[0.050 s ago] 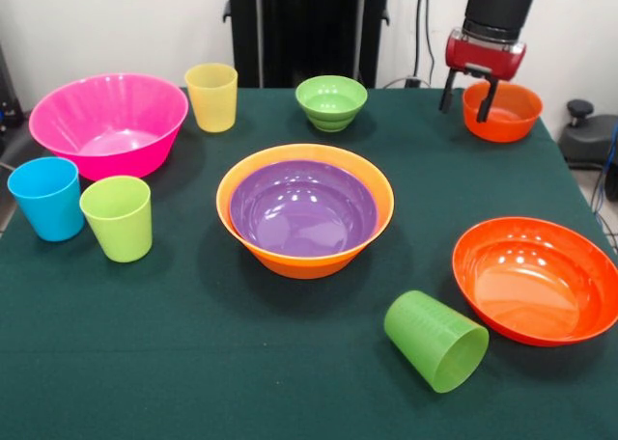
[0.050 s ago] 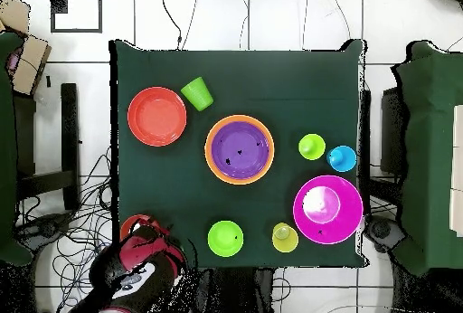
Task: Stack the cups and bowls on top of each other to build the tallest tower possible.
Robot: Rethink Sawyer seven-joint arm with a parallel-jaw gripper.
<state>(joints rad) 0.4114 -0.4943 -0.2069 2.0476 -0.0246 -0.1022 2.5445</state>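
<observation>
A robotics laboratory, not a home, was the setting: a red and black arm (image 1: 491,20) hung over a table (image 1: 193,363) draped in dark green cloth, on a floor of pale tiles (image 2: 271,20). Loose black cables (image 2: 63,228) trailed across the tiles beside the table (more ran down the white wall (image 1: 97,25) behind it). Bright plastic bowls (image 1: 304,208) and cups (image 1: 118,218) were spread over the cloth like test props. Cardboard boxes (image 2: 27,52) sat at one edge of the room.
</observation>
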